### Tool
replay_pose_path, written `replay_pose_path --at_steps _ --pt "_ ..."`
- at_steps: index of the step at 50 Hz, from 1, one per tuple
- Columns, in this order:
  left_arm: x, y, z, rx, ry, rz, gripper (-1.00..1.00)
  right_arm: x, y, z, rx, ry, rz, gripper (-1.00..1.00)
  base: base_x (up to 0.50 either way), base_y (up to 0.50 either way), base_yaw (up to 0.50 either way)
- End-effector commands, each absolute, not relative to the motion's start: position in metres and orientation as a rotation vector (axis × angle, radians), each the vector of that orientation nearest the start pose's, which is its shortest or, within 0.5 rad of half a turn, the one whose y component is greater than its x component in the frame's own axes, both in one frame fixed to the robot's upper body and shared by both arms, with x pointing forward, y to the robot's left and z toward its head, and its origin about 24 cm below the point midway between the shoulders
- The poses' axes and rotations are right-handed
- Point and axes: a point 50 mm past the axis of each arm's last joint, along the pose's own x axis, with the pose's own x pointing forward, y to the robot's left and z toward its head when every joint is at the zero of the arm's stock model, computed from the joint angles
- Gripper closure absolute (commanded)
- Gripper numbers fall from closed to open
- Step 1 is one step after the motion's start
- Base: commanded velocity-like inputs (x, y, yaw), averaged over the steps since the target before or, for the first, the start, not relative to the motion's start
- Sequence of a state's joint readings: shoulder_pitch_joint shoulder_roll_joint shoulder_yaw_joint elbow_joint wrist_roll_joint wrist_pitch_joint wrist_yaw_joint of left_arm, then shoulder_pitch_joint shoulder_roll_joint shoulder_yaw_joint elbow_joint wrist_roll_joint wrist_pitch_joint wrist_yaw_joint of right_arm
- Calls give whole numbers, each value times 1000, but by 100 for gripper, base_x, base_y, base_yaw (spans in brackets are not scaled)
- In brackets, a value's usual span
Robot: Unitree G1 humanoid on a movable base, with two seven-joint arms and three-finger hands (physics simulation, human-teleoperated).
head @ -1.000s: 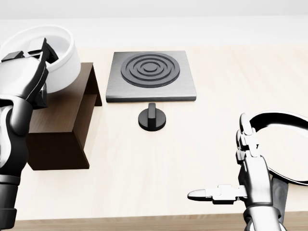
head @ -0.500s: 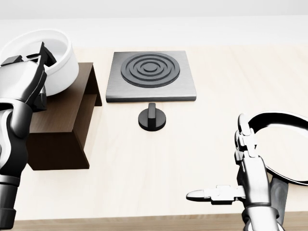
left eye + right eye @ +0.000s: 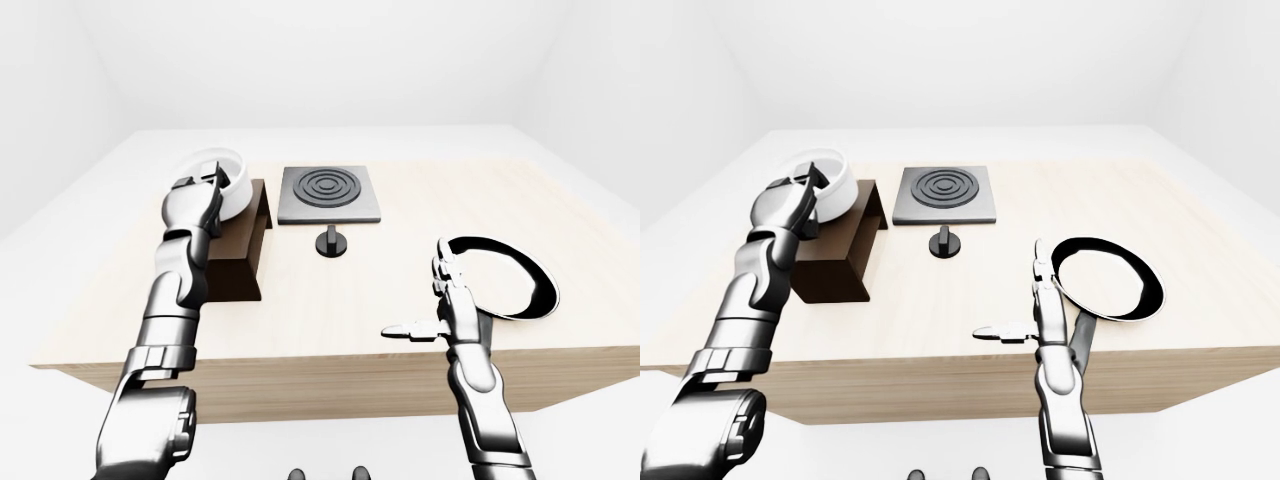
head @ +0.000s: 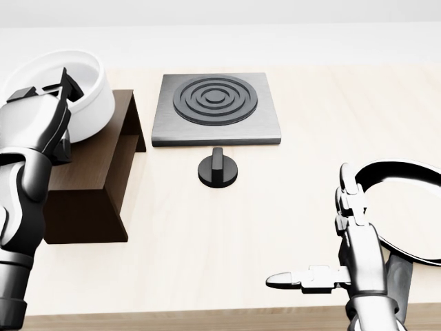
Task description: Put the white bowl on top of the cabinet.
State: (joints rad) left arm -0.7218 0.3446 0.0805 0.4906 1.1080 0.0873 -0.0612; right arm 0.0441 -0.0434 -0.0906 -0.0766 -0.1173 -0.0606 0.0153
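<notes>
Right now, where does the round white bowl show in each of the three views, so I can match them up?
Left-eye view: round white bowl upper left of centre, on the dark brown wooden cabinet.
Head view: bowl top left corner.
Right-eye view: bowl upper left.
Shared landmark: the square grey burner plate with concentric rings, just right of the bowl in every view.

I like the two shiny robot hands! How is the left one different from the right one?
The left robot hand grips the rim of the white bowl; the right robot hand holds nothing. The left one is up over the dark brown cabinet; the right one hovers low beside the black pan. The left one's fingers are closed; the right one's fingers are open. Both are silver with two fingers.
</notes>
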Motion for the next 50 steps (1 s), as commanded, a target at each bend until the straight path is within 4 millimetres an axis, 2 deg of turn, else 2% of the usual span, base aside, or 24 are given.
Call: replay_pose_path --at_steps 1,42,43,50 --pt "376 216 168 1340 -96 254 100 244 -180 56 -171 -89 -81 -100 0 0 0" --pt "376 217 162 1346 -70 238 100 243 -179 56 -173 -92 -78 -100 0 0 0" --pt "376 217 160 1349 -67 235 -100 242 -179 56 -173 -92 -78 -100 1 0 0" --pt "376 216 161 1349 -69 231 -100 243 -179 55 -174 -92 -78 -100 0 0 0"
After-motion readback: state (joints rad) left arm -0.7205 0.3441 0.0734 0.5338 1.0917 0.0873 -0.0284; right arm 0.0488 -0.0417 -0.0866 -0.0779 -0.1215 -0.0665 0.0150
